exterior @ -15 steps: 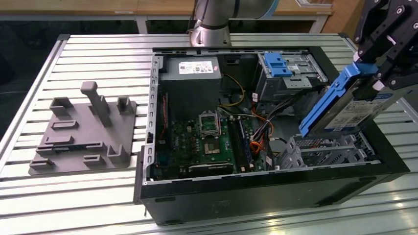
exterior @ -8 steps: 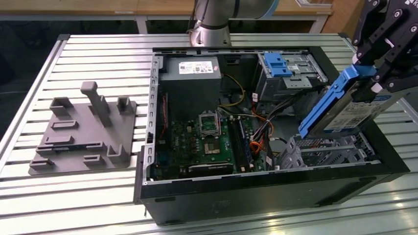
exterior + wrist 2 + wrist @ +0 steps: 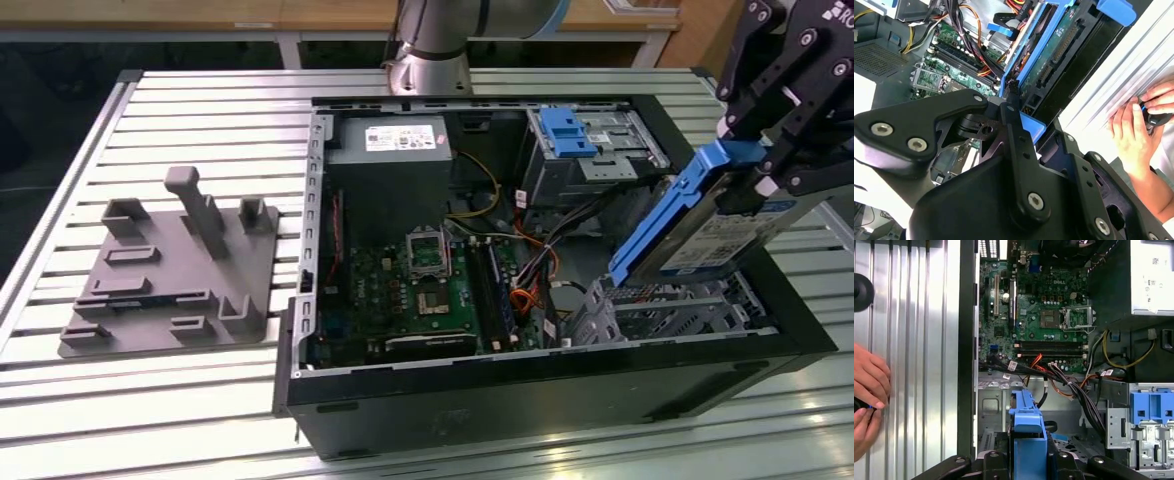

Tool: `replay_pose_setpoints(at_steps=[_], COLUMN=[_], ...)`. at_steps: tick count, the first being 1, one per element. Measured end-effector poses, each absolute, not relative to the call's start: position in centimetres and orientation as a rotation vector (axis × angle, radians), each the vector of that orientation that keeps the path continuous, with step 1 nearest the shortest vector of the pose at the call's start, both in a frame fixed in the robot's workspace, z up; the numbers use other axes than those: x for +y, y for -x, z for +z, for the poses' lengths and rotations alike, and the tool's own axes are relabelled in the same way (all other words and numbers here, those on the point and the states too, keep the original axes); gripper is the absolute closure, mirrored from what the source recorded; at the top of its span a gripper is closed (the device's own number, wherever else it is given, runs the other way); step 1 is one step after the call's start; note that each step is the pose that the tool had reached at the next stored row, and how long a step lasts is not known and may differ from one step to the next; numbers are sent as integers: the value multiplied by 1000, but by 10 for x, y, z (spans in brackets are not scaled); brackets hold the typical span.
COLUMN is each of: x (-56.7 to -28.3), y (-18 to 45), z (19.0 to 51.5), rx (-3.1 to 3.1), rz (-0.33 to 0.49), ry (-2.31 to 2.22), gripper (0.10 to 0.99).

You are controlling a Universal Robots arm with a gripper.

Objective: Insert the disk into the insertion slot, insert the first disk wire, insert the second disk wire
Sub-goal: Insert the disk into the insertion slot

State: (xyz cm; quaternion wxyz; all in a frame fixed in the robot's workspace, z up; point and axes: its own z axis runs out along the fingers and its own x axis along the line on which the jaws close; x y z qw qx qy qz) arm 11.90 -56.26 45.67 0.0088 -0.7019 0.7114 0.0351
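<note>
- In the exterior view, the claw is clenched on the disk. The disk hangs on edge and tilted, blue carrier uppermost, just above the insertion slot. The slot sits at a near corner of the open computer case on the slatted counter.
- The disk's lower end looks close to the slot's rim, though I can't tell whether it touches. None of it is seated, so I'd say the first step is under way and not done.
- In the second wrist view, the disk shows its circuit-board side inside the blue frame, with the claw closed on that frame. Orange and black cables run just beside it above the motherboard. A person's hand rests on the counter outside the case.
- In the first wrist view, the disk's blue edge stands between the claw's black fingers. The slot's perforated grey metal lies beyond it, and a cable bundle crosses close by.
- To do this well, I reckon the drive wants bringing square to the bay walls before it goes down, then easing in slowly with the carrier's sides matched to the metal.
- The loose cables look like the main snag, since one trapped underneath could stop it seating.
- The grip is on a narrow plastic edge, so the drive might pivot if it catches the rim.
</note>
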Motion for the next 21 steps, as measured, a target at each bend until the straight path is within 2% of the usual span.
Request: replay_pose_setpoints(at_steps=[21], x=[-564], y=[-119], z=[444], rx=[2224], rz=[108], ry=[2194], gripper=[722])
